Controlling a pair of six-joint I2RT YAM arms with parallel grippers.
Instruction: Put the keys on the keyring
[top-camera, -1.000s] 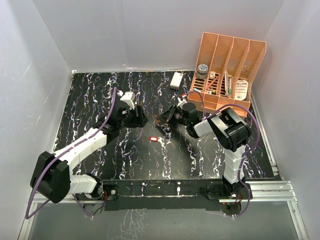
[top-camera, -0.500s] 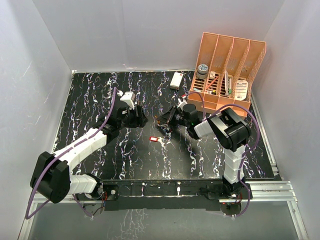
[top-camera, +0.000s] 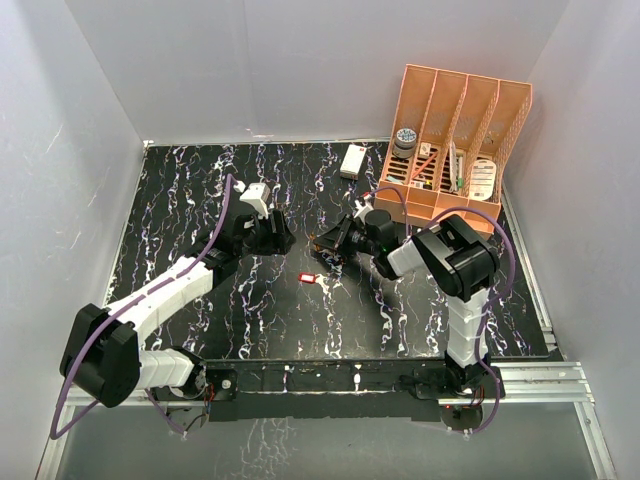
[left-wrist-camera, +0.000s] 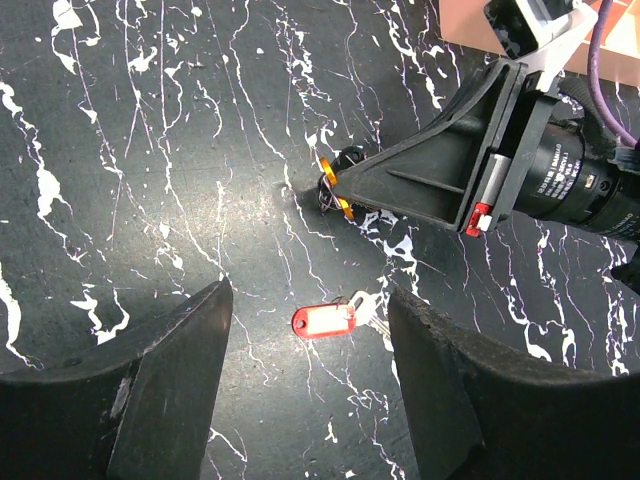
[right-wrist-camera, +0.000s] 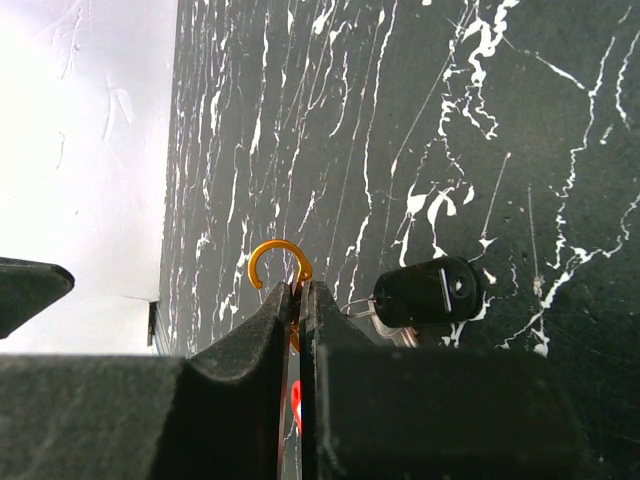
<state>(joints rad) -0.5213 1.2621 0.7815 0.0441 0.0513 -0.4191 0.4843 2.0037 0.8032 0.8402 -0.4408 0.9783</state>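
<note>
The red-headed key (left-wrist-camera: 323, 321) lies flat on the black marbled table, its metal blade (left-wrist-camera: 368, 306) pointing right; it also shows in the top view (top-camera: 307, 278). My left gripper (left-wrist-camera: 308, 300) is open and hovers above it, one finger on each side, apart from it. My right gripper (right-wrist-camera: 297, 290) is shut on the orange-gold keyring (right-wrist-camera: 275, 250), which sticks out past the fingertips as an open hook. The keyring also shows in the left wrist view (left-wrist-camera: 333, 190), just beyond the red key. A black-headed key (right-wrist-camera: 430, 290) sits beside the ring.
An orange slotted file rack (top-camera: 455, 140) holding small items stands at the back right. A white rectangular box (top-camera: 351, 160) lies at the back, left of the rack. White walls enclose the table on three sides.
</note>
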